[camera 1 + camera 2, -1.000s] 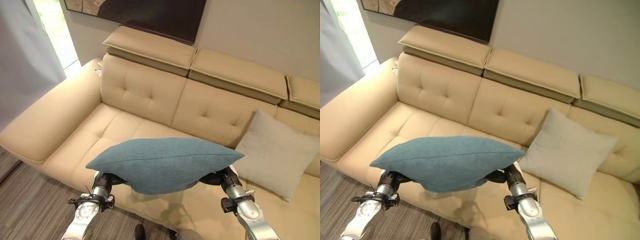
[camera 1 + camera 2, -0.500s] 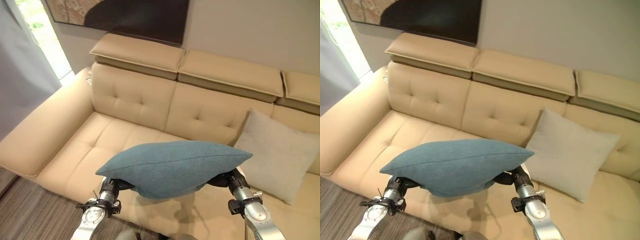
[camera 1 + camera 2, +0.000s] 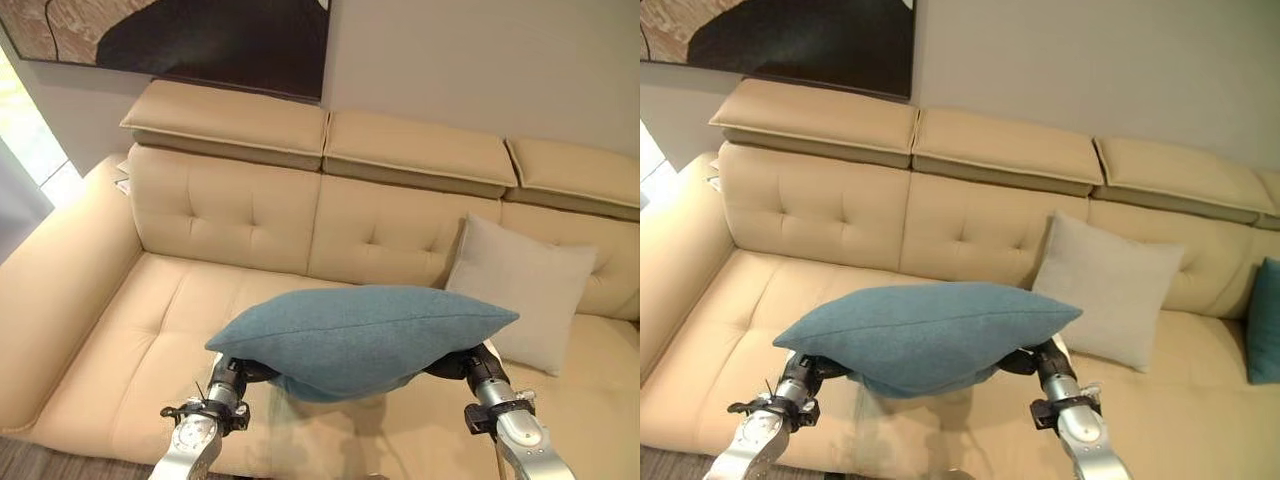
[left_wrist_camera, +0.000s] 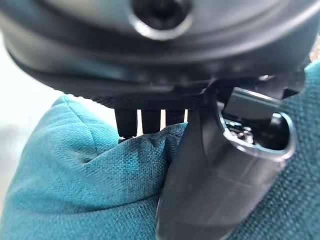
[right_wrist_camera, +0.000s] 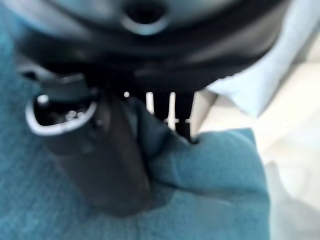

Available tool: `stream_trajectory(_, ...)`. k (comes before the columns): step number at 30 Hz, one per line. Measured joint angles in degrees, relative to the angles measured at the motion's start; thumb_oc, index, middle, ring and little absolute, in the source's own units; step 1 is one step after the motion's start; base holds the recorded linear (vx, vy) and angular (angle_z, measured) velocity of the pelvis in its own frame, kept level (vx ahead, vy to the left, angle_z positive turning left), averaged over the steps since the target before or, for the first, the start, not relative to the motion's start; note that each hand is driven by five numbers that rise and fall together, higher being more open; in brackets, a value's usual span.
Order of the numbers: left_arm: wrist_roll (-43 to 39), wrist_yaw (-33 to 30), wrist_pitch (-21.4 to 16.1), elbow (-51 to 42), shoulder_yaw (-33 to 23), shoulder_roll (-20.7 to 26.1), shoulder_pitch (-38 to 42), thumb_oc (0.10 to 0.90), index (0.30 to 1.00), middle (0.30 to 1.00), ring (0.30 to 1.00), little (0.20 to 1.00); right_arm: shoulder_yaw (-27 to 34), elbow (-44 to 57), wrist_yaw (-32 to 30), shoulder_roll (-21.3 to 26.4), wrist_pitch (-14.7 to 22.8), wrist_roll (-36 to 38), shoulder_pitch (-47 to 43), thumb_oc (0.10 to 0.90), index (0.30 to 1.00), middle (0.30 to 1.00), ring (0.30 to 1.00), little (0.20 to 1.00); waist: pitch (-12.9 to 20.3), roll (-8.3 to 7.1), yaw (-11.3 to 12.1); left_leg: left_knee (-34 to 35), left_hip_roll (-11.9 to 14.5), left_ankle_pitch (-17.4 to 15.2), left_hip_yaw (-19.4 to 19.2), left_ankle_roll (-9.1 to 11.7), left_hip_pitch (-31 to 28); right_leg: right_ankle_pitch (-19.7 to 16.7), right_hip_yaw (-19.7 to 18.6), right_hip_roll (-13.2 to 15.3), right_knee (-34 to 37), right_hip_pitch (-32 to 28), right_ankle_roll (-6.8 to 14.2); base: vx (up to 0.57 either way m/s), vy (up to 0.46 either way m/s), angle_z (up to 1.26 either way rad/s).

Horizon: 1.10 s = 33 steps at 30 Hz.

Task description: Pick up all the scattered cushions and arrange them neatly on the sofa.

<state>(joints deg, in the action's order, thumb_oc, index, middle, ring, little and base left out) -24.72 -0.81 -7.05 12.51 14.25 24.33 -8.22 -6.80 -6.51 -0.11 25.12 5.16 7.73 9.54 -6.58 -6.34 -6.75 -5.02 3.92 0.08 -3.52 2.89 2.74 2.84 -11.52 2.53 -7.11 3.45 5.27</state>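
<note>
Up close, the left robot hand (image 4: 220, 165) has its thumb pressed into the teal cushion (image 3: 360, 335) with fingers curled behind a fold, and the right robot hand (image 5: 95, 150) pinches the opposite end the same way. Between them the cushion hangs level in the air above the seat of the beige sofa (image 3: 240, 210), touching nothing else. Further right, a grey cushion (image 3: 525, 290) leans against the backrest, and another teal cushion (image 3: 1265, 320) stands at the sofa's far right end.
</note>
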Motion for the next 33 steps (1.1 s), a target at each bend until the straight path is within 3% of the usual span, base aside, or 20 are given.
stream_trajectory(1, 0.0, -0.07, 0.0, 0.03, -1.13, 0.56, -0.28, 0.4, 0.3, 0.3, 0.3, 0.3, -0.99, 0.05, -0.07, -0.91, -0.53, -0.18, -1.01, 0.4, 0.3, 0.3, 0.3, 0.3, -0.01, 0.2, 0.76, -0.86, 0.05, -1.08, -1.93, -1.48, 0.4, -0.83, -0.02, 1.4, -0.43, 0.43, 1.86, 0.0, 0.15, -0.78)
stream_trajectory(4, 0.01, -0.12, -0.05, 0.09, -3.53, 1.36, -0.68, 0.4, 0.3, 0.3, 0.3, 0.3, -2.9, 0.01, 0.35, -1.73, -0.59, -0.22, -1.45, 0.4, 0.3, 0.3, 0.3, 0.3, 0.18, -0.58, 3.14, 1.34, -1.25, -1.25, -8.1, -2.69, -1.9, -3.25, 1.36, 2.98, -1.28, 3.12, 3.13, 0.02, 0.159, -1.08)
stream_trajectory(6, 0.03, -0.43, -0.05, 0.12, -4.52, 1.52, -0.81, 0.4, 0.3, 0.3, 0.3, 0.3, -3.92, 0.02, 0.66, -2.41, -0.62, -0.22, -1.32, 0.4, 0.3, 0.3, 0.3, 0.3, 0.52, -1.15, 2.98, 2.56, -2.52, -1.73, -8.75, -3.24, -2.29, -2.98, 7.58, 4.35, -2.89, 5.03, 3.79, 0.1, 0.13, -0.45)
stream_trajectory(8, 0.05, -0.78, -0.05, 0.11, -4.69, 1.53, -0.86, 0.4, 0.3, 0.3, 0.3, 0.3, -3.96, -0.09, 0.86, -2.42, -0.64, -0.23, -1.3, 0.4, 0.3, 0.3, 0.3, 0.3, 0.25, -0.69, 2.69, 3.46, -2.86, -1.42, -8.55, -3.66, -2.43, -2.59, 9.88, 3.45, -3.11, 5.78, 3.89, 0.07, 0.076, -0.16)
stream_trajectory(9, 0.05, -1.06, -0.04, 0.11, -4.73, 1.39, -0.94, 0.4, 0.3, 0.3, 0.3, 0.3, -3.92, -0.06, 0.92, -2.41, -0.64, -0.23, -1.3, 0.4, 0.3, 0.3, 0.3, 0.3, 0.54, -1.13, 2.76, 3.85, -2.75, -1.01, -8.42, -3.74, -2.42, -2.51, 11.43, 2.85, -2.58, 6.15, 2.96, 0.05, -0.001, 0.08)
stream_trajectory(10, 0.08, -1.11, -0.04, 0.1, -4.39, 1.47, -1.08, 0.4, 0.3, 0.3, 0.3, 0.3, -3.66, -0.1, 0.84, -2.1, -0.67, -0.23, -1.27, 0.4, 0.3, 0.3, 0.3, 0.3, 0.35, -0.74, 2.57, 4.16, -2.82, -0.27, -8.25, -2.99, -2.4, -3.36, 13.21, 2.97, -1.29, 5.38, 0.67, 0.11, -0.062, 0.1)
stream_trajectory(11, 0.08, -1.1, -0.04, 0.07, -4.2, 1.22, -1.23, 0.4, 0.3, 0.3, 0.3, 0.3, -3.46, -0.09, 0.83, -1.81, -0.68, -0.23, -1.26, 0.4, 0.3, 0.3, 0.3, 0.3, 0.44, -0.61, 2.92, 4.45, -2.73, 0.17, -8.24, -2.93, -2.51, -3.86, 15.54, 3.45, -0.07, 4.83, -0.33, 0.14, -0.111, 0.25)
stream_trajectory(13, 0.12, -1.18, -0.04, 0.09, -4.04, -0.27, -1.4, 0.4, 0.3, 0.3, 0.3, 0.3, -2.9, -0.1, 0.8, -1.34, -0.67, -0.22, -0.87, 0.4, 0.3, 0.3, 0.3, 0.3, 0.28, 0.29, 2.57, 3.76, -2.09, 0.59, -5.95, -2.44, -1.79, -5.08, 15.08, 2.0, 3.32, 2.43, -0.95, 0.11, -0.094, 0.33)
stream_trajectory(18, 0.08, -1.15, -0.04, 0.04, -3.07, -1.77, -2.27, 0.4, 0.3, 0.3, 0.3, 0.3, -1.67, -0.51, 0.18, -0.9, -0.67, -0.22, -1.24, 0.4, 0.3, 0.3, 0.3, 0.3, 0.05, 2.47, 3.12, 3.3, -0.33, 1.85, -2.32, -0.48, -0.48, -5.51, 18.34, -0.16, 6.25, 0.59, -2.27, 0.0, -0.086, 0.37)
stream_trajectory(19, 0.09, -1.15, -0.01, 0.05, -2.62, -1.54, -0.86, 0.4, 0.3, 0.3, 0.3, 0.3, -1.32, -0.58, -0.23, -0.83, -0.67, -0.18, -1.37, 0.4, 0.3, 0.3, 0.3, 0.3, -0.24, 1.55, 2.86, -4.13, -0.76, 1.83, -0.39, 0.43, 4.96, -5.48, 19.52, 1.24, 5.79, 1.65, -3.51, -0.03, -0.033, 0.52)
stream_trajectory(20, 0.09, -1.16, -0.03, 0.05, -2.63, -1.78, -0.55, 0.4, 0.3, 0.3, 0.3, 0.3, -1.24, -0.85, -0.29, -0.57, -0.66, -0.16, -1.78, 0.4, 0.3, 0.3, 0.3, 0.3, -0.43, 1.77, 3.54, -7.1, -0.85, 2.44, 0.62, 1.29, 7.2, -5.46, 19.9, 0.87, 5.69, 1.95, -3.52, 0.01, -0.013, 0.41)
stream_trajectory(21, 0.09, -1.16, -0.02, 0.05, -2.55, -2.26, -0.36, 0.4, 0.3, 0.3, 0.3, 0.3, -1.2, -1.13, -0.36, -0.36, -0.66, -0.13, -2.03, 0.4, 0.3, 0.3, 0.3, 0.3, -0.5, 1.78, 3.58, -8.61, -0.87, 2.65, 1.24, 1.6, 8.22, -5.36, 20.05, 1.26, 5.92, 2.03, -3.6, 0.08, 0.043, 0.24)
stream_trajectory(22, 0.1, -1.15, -0.02, 0.09, -2.46, -2.19, -0.29, 0.4, 0.3, 0.3, 0.3, 0.3, -1.17, -1.72, -0.46, -0.18, -0.66, -0.11, -2.38, 0.4, 0.3, 0.3, 0.3, 0.3, -0.83, 1.29, 3.73, -8.18, -0.76, 3.29, 1.84, 2.62, 8.71, -5.83, 20.93, 1.96, 7.79, 0.94, -5.15, 0.06, 0.044, 0.23)
stream_trajectory(24, 0.09, -1.1, -0.04, 0.04, -2.38, -2.53, -0.26, 0.4, 0.3, 0.3, 0.3, 0.3, -0.98, -1.77, -0.94, -0.18, -0.65, -0.1, -2.5, 0.4, 0.3, 0.3, 0.3, 0.3, -1.06, 1.1, 3.67, -8.54, 0.85, 2.55, 1.26, 2.02, 8.7, -6.12, 21.83, 2.01, 10.04, 0.04, -6.09, 0.09, 0.066, 0.24)
stream_trajectory(25, 0.09, -1.11, -0.04, 0.03, -2.06, -2.58, -0.17, 0.4, 0.3, 0.3, 0.3, 0.3, -0.84, -1.79, -1.21, -0.05, -0.63, -0.1, -2.59, 0.4, 0.3, 0.3, 0.3, 0.3, -1.41, 1.26, 3.01, -7.71, 2.64, 2.55, 0.8, 2.04, 8.62, -6.05, 22.17, 1.92, 10.26, -0.1, -6.12, 0.14, 0.125, 0.19)
stream_trajectory(28, 0.09, -1.1, -0.04, -0.15, -0.97, -2.76, 0.22, 0.4, 0.3, 0.3, 0.3, 0.3, 0.22, -1.85, -1.45, 0.35, -0.63, -0.12, -2.63, 0.4, 0.3, 0.3, 0.3, 0.3, -2.09, 1.87, 2.52, -0.4, 4.1, 3.15, 0.79, 2.17, 6.24, -6.56, 22.07, 1.59, 10.48, 0.51, -5.28, 0.1, 0.118, 0.02)
stream_trajectory(30, 0.1, -1.07, -0.04, -0.3, -0.27, -3.91, 0.2, 0.4, 0.3, 0.3, 0.3, 0.3, 1.06, -1.89, -1.51, 1.49, -0.63, -0.14, -2.72, 0.4, 0.3, 0.3, 0.3, 0.3, -3.06, 4.12, 2.04, 1.17, 4.38, 4.71, 0.05, 2.42, 4.17, -7.02, 21.67, 0.52, 10.55, 0.54, -4.35, 0.16, 0.178, -0.21)
stream_trajectory(31, 0.11, -1.05, -0.04, -0.41, -0.12, -3.87, 0.19, 0.4, 0.3, 0.3, 0.3, 0.3, 1.28, -1.91, -1.62, 1.23, -0.66, -0.16, -2.75, 0.4, 0.3, 0.3, 0.3, 0.3, -3.3, 4.75, 1.54, 3.6, 4.46, 3.89, -1.69, 2.49, 2.57, -7.47, 21.1, 0.27, 10.64, 0.75, -3.71, 0.07, 0.109, -0.32)
stream_trajectory(33, 0.11, -1.07, -0.04, -0.53, -0.57, -3.13, 0.85, 0.4, 0.3, 0.3, 0.3, 0.3, 0.94, -1.88, -1.49, 1.0, -0.65, -0.16, -2.71, 0.4, 0.3, 0.3, 0.3, 0.3, -3.72, 3.86, 1.51, 5.48, 3.11, 3.66, -2.42, 2.68, 1.97, -8.48, 19.72, 1.64, 11.43, 1.44, -2.15, 0.03, 0.067, -0.27)
